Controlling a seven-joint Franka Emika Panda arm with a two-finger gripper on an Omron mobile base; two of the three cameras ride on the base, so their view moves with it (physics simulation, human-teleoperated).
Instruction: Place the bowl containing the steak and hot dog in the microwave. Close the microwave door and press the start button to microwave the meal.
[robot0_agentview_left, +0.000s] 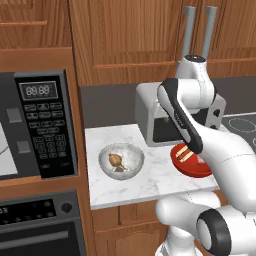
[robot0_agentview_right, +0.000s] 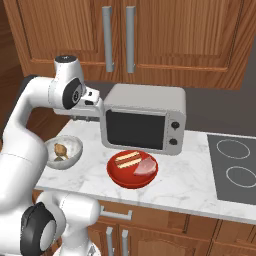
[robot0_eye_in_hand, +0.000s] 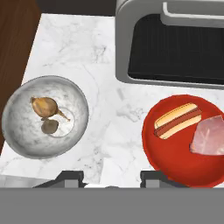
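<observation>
The red bowl (robot0_eye_in_hand: 171, 162) stands on the marble counter in front of the silver appliance, also seen in the right base view (robot0_agentview_right: 125, 181) and half behind my arm in the left base view (robot0_agentview_left: 190, 171). Inside it lie the hot dog (robot0_eye_in_hand: 177, 120) (robot0_agentview_right: 127, 159) and the pink steak (robot0_eye_in_hand: 209, 135) (robot0_agentview_right: 146, 166). My gripper (robot0_eye_in_hand: 111, 177) hangs open above the counter, looking down between the two bowls, nothing between its fingers. The microwave (robot0_agentview_left: 45, 125) is built into the wall left of the counter, with its keypad and a strip of pale cavity showing. The microwave door is out of view.
A pale grey bowl (robot0_eye_in_hand: 43, 116) (robot0_agentview_left: 121, 161) with brown food sits left of the red one. The silver boxy appliance (robot0_agentview_right: 145, 120) stands behind them. A cooktop (robot0_agentview_right: 235, 167) lies to the right, an oven (robot0_agentview_left: 40, 225) below the microwave.
</observation>
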